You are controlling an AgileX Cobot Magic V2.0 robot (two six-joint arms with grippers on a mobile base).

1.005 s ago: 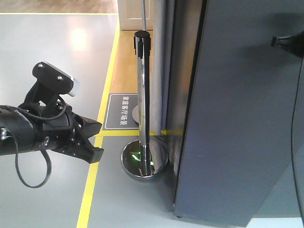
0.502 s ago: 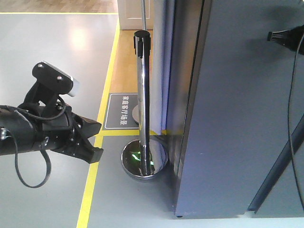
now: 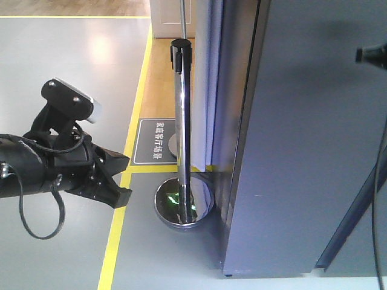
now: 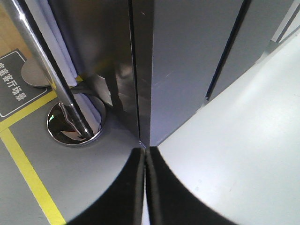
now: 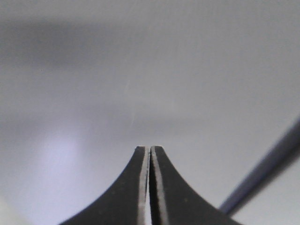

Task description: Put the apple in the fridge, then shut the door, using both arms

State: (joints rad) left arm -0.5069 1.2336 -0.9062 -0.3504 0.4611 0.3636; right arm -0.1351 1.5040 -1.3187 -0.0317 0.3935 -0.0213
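The left pincer (image 4: 145, 161) is seen clenched in the left wrist view, its two matte black fingers (image 4: 126, 187) curving together until only a thin pale seam is left between them; nothing is held. In the front view the same pincer (image 3: 118, 181) is carried on a black arm (image 3: 36, 169) hung with a looped cable, with a small grey-white camera module (image 3: 72, 99) on top. It is held over the glossy grey floor (image 3: 54, 66), beside a yellow line (image 3: 118, 232), and apart from the fridge.

The right pincer (image 5: 150, 157) is likewise clenched and empty, its black fingers (image 5: 166, 192) meeting along a pale-edged seam. A smooth, blurred grey surface is faced closely by it. In the front view only a black tip of it (image 3: 372, 55) is seen at the right edge, before the door (image 3: 308, 145).

The door is presented as a flat, matte dark grey panel, tall and straight-edged. Its vertical edge is shown in the left wrist view (image 4: 143, 70), close against the darker, shinier fridge (image 4: 101, 65) side; whether it is fully shut cannot be told.

A polished chrome post (image 3: 180, 127) with a black cap is stood beside the fridge on a round mirrored base (image 3: 184, 205). A dark floor sign (image 3: 154, 142) with white characters is laid behind it. The apple is not seen in any view.
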